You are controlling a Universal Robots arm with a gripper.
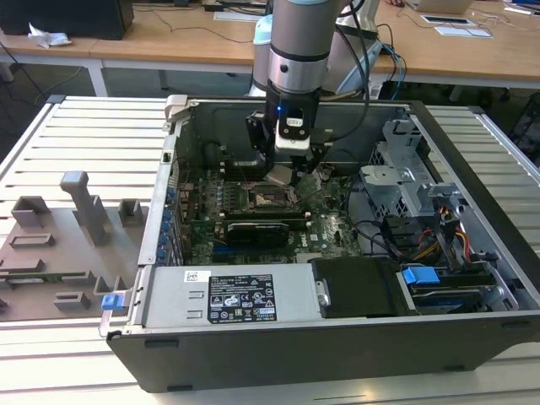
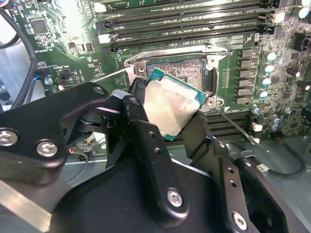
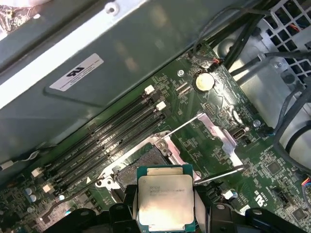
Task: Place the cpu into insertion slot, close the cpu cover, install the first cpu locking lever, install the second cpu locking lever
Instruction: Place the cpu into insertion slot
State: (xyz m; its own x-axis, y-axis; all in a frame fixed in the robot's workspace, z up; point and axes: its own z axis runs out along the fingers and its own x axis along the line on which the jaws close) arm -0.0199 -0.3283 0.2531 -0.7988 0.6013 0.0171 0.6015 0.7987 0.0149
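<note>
The jaws pinch the cpu [image 2: 172, 107] by two edges over the insertion slot [image 2: 185, 69].

Gripper [image 1: 285, 171] grips chip [image 1: 279, 177], tilted, just above socket [image 1: 257, 199]; open computer case [image 1: 278, 363] surrounds socket.

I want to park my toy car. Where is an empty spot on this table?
The bare slats of the table between the grey fixture blocks and the far edge, on the exterior view's left of the computer case, are free. Inside the case is crowded: the gripper holds the cpu near the insertion slot, amid cables.
</note>
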